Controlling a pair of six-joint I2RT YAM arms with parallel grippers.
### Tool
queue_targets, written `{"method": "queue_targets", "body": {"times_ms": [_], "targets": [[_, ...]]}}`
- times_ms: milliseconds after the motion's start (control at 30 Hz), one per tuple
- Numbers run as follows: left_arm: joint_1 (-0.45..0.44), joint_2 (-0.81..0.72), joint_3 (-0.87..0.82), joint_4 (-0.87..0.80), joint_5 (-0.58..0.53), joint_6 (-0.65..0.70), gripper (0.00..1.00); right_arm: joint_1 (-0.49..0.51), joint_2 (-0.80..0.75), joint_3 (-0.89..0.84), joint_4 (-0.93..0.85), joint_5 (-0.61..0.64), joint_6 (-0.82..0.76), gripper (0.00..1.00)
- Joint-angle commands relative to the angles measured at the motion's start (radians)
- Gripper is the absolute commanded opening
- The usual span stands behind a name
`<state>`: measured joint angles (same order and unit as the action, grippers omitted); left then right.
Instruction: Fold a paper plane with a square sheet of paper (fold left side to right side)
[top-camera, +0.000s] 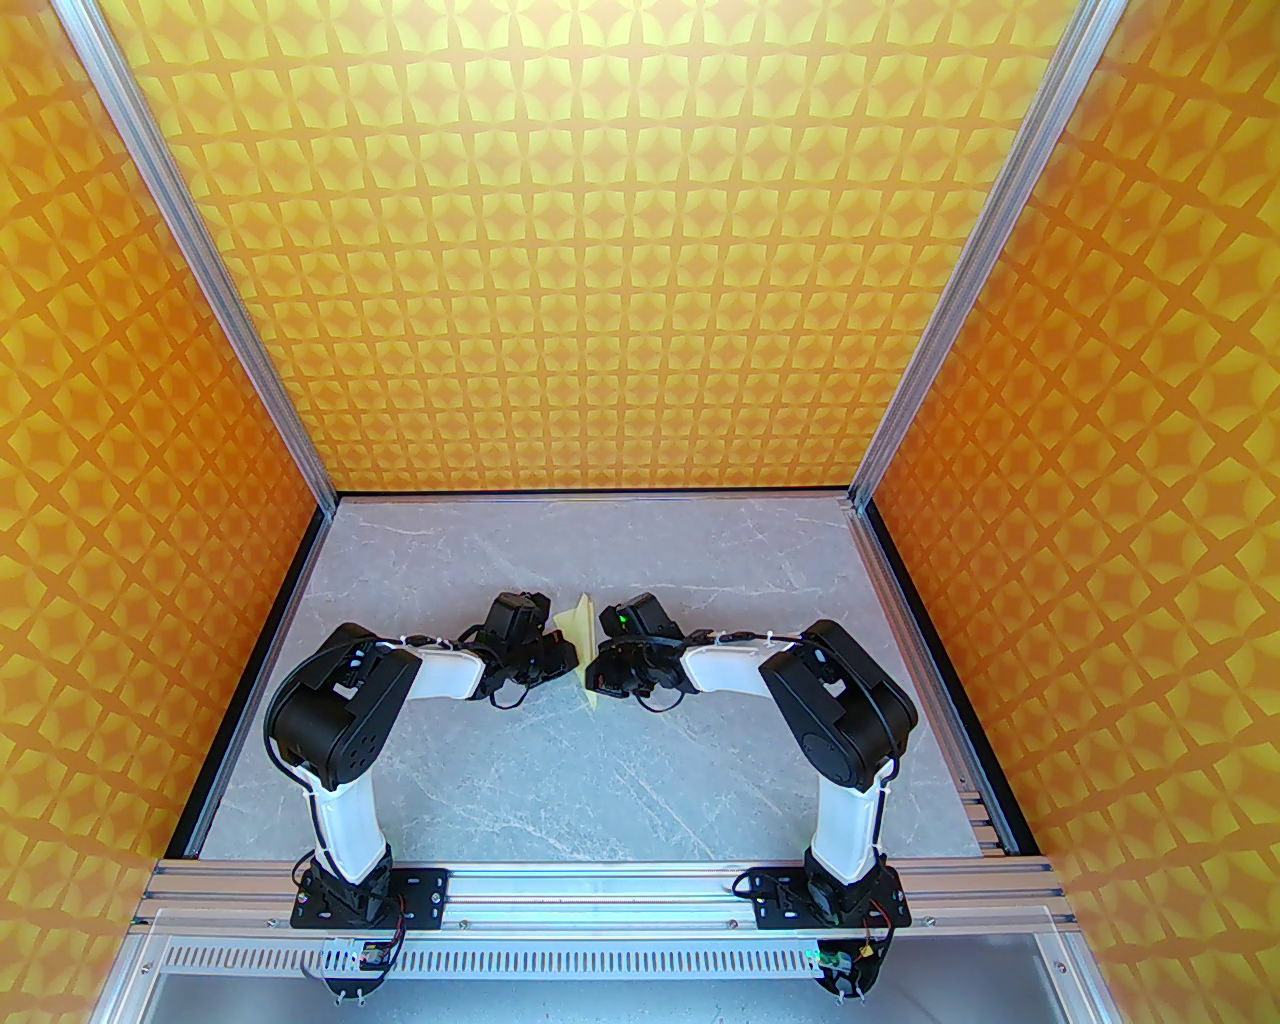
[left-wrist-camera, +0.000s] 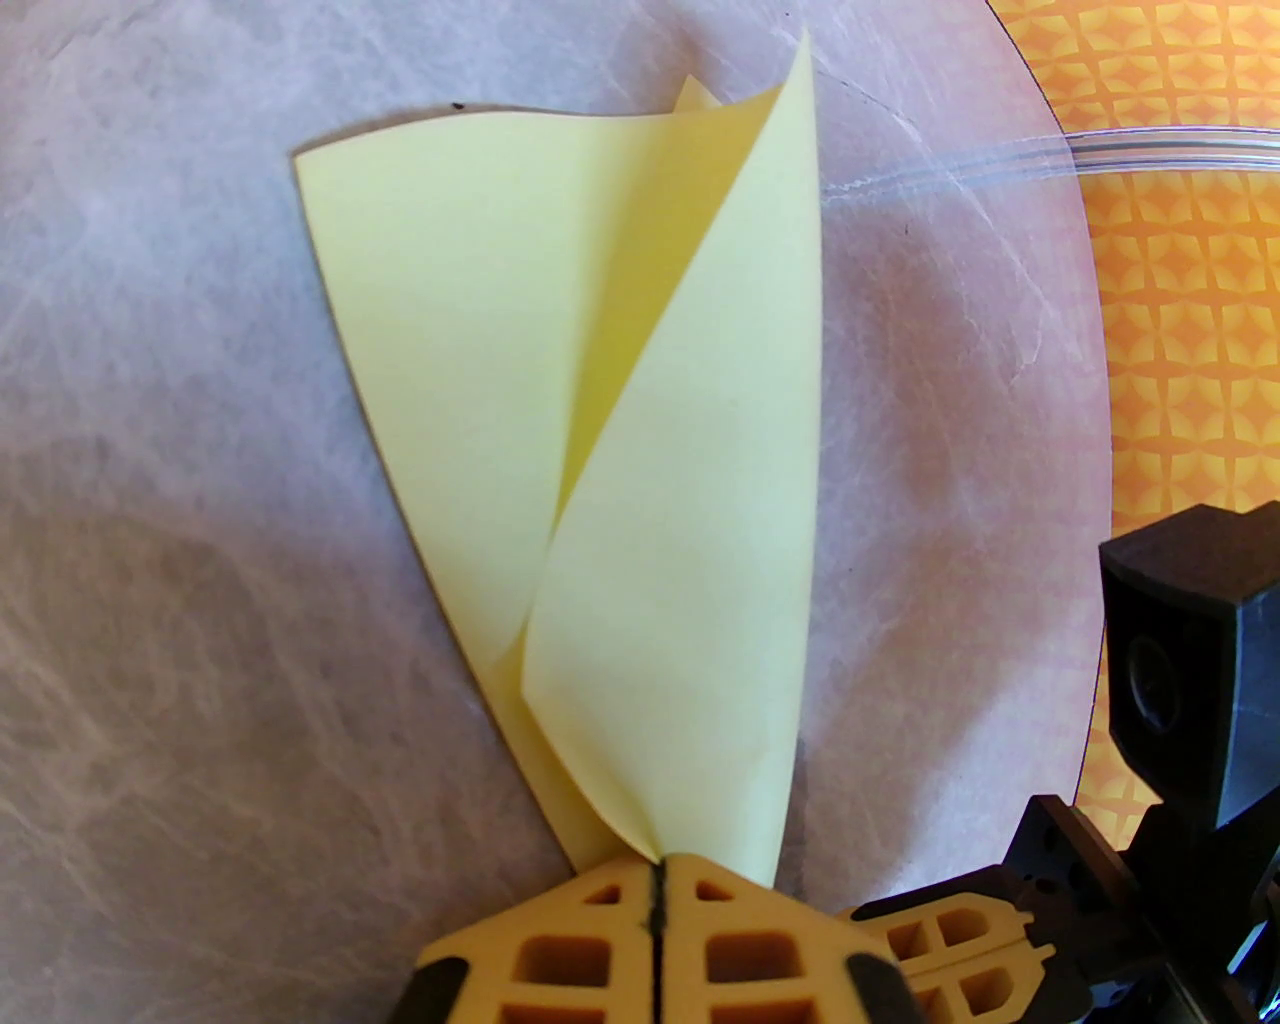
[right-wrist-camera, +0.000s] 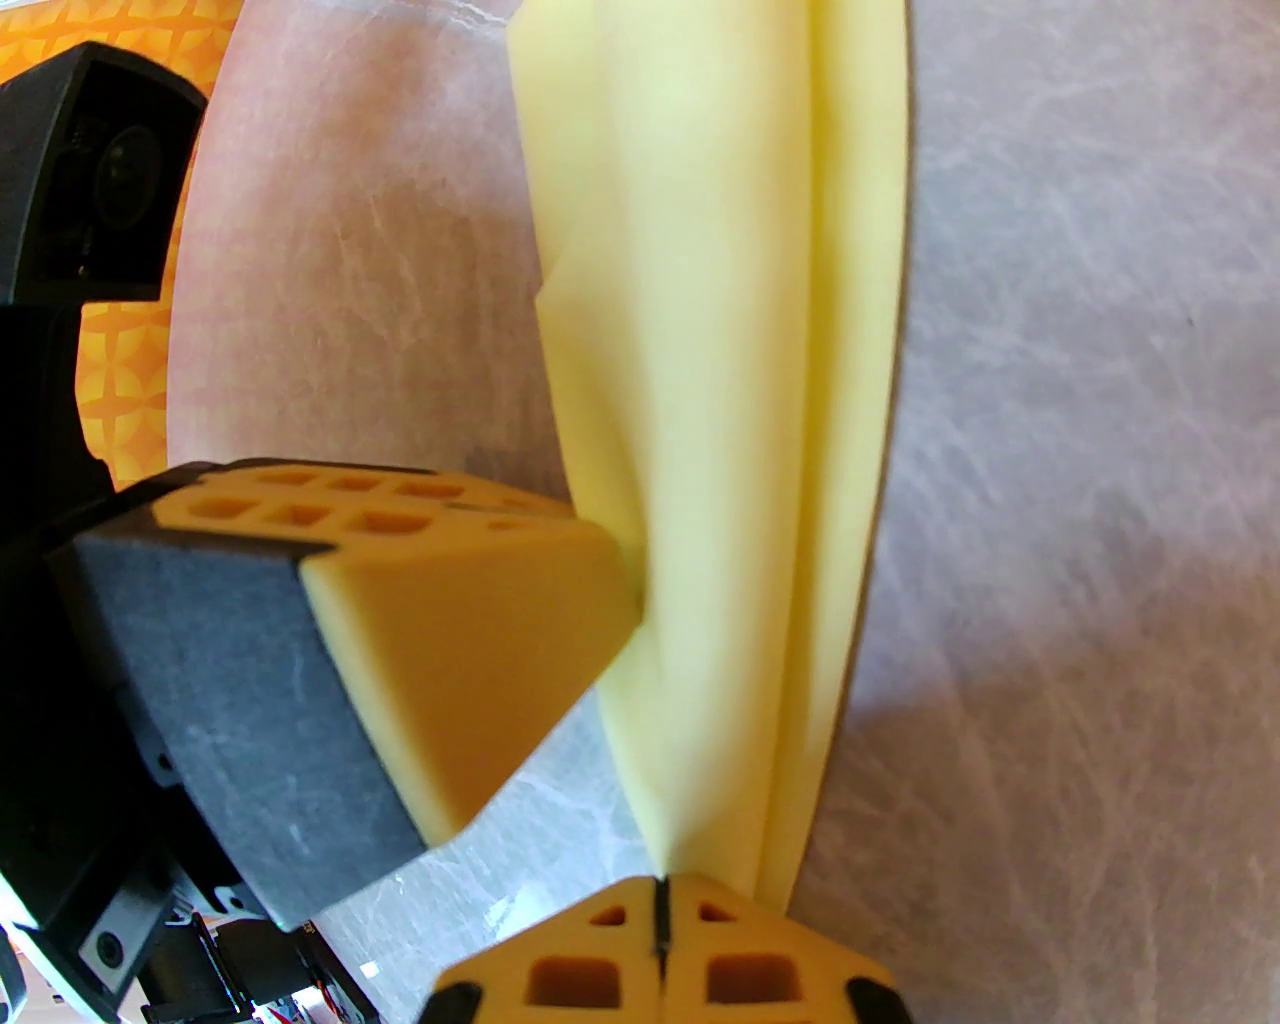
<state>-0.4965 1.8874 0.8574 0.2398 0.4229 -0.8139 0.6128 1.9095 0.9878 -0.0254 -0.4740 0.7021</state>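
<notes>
Two pale yellow flaps (left-wrist-camera: 450, 350) of the folded paper (left-wrist-camera: 680, 500) bow loosely apart.

Left claw (top-camera: 566, 655), right claw (top-camera: 603, 668) meet at upright yellow paper (top-camera: 583, 618), mid-table (top-camera: 560, 770).

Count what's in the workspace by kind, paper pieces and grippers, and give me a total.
Folded yellow paper: 1
Grippers: 2, the left gripper and the right gripper, each pinching the paper
Total: 3
</notes>
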Motion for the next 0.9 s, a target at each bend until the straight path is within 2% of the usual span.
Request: {"method": "queue_targets", "body": {"times_ms": [0, 200, 267, 400, 500, 567, 633, 867], "targets": [[-0.016, 0.045, 0.026, -0.004, -0.015, 0.013, 0.05, -0.008, 0.030, -0.028, -0.017, 0.035, -0.012, 0.00], [-0.006, -0.026, 0.048, -0.060, -0.016, 0.035, 0.19, -0.008, 0.043, -0.036, -0.059, 0.048, -0.012, 0.00], [0.002, -0.059, 0.056, -0.084, -0.016, 0.045, 0.30, -0.008, 0.042, -0.042, -0.062, 0.051, -0.009, 0.00], [0.017, -0.138, 0.069, -0.150, -0.039, 0.069, 0.33, -0.008, 0.044, -0.045, -0.060, 0.051, -0.006, 0.00], [0.018, -0.183, 0.090, -0.203, -0.059, 0.095, 0.32, -0.008, 0.045, -0.042, -0.061, 0.050, -0.004, 0.00], [0.018, -0.194, 0.104, -0.209, -0.060, 0.093, 0.27, -0.008, 0.045, -0.040, -0.061, 0.050, -0.003, 0.00], [0.011, -0.191, 0.117, -0.201, -0.058, 0.093, 0.15, -0.008, 0.046, -0.038, -0.063, 0.049, -0.002, 0.00], [-0.011, -0.066, 0.179, -0.173, 0.013, 0.090, 0.13, -0.008, 0.054, -0.035, -0.061, 0.044, 0.000, 0.00]]}}
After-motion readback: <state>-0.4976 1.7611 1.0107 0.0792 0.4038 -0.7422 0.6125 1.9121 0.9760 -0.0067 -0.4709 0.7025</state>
